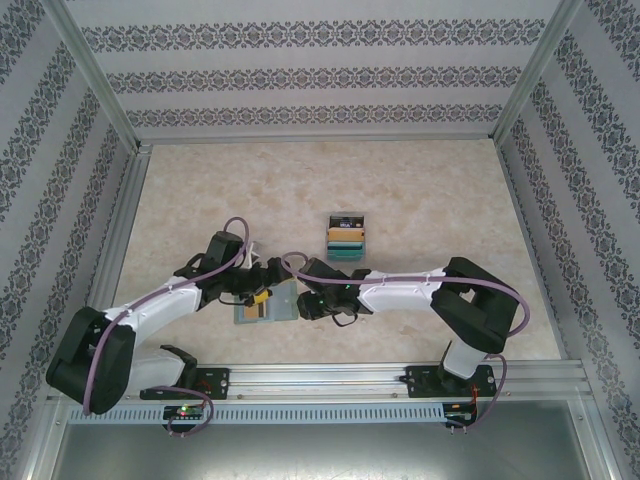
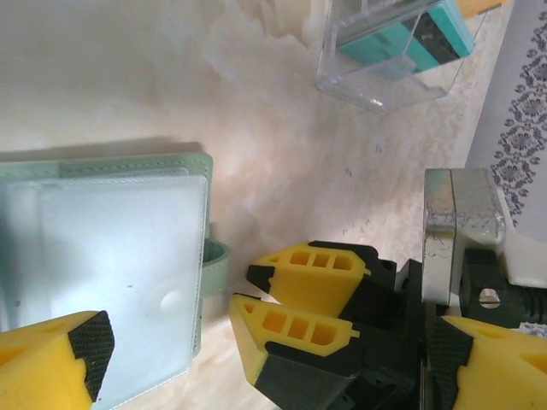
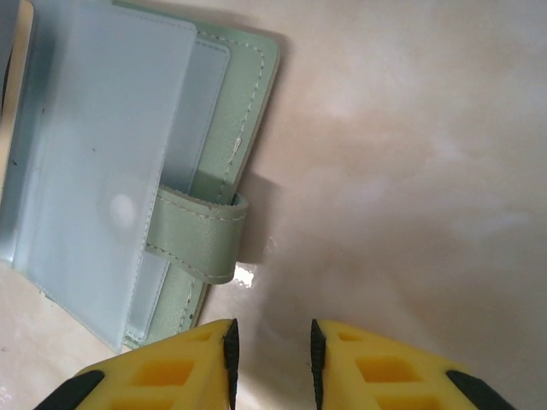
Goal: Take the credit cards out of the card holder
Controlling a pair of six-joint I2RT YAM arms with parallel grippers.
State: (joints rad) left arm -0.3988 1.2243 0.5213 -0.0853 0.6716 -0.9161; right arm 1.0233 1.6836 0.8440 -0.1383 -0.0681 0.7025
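The card holder (image 1: 268,305) lies open on the table between my two grippers, pale grey-green with frosted sleeves (image 2: 111,273) and a strap (image 3: 195,235). Its left panel shows a tan and dark patch (image 1: 252,312). Credit cards (image 1: 346,238), a teal-green one (image 2: 402,38) among them, stand in a clear box further back. My left gripper (image 1: 257,292) hovers over the holder, open wide, one fingertip (image 2: 60,363) above the sleeve. My right gripper (image 3: 272,359) sits just right of the holder's strap, its jaws a little apart with bare table between them.
The clear box (image 2: 380,73) stands on the marble-look table (image 1: 430,190) behind the grippers. Patterned walls and an aluminium frame (image 1: 120,230) enclose the table. The two grippers are close together, the right one's fingers (image 2: 295,295) lying lower than the left one's.
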